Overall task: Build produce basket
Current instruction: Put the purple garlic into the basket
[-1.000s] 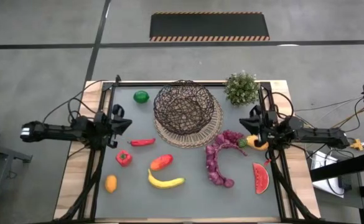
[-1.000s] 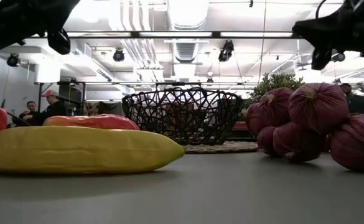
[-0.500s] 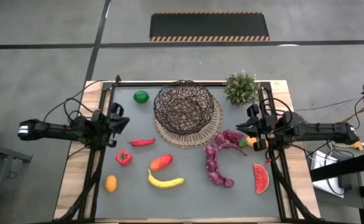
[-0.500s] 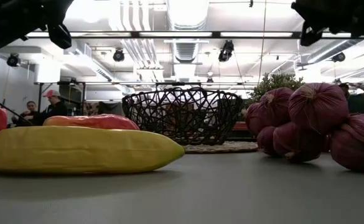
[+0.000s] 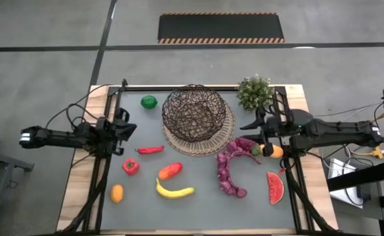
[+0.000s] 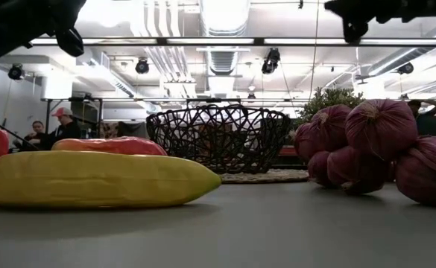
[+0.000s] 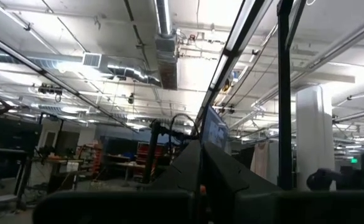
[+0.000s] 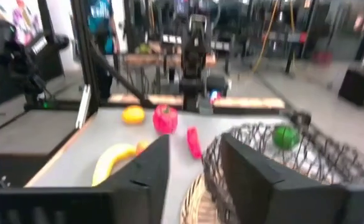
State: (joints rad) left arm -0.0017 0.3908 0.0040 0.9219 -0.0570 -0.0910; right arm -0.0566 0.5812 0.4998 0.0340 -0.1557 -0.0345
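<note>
No text, label, brand or number can be read anywhere here. The nearest thing to a sign is the dark floor mat point(image 5: 221, 27) beyond the table, edged in orange-and-black hazard stripes, with no words on it.
</note>
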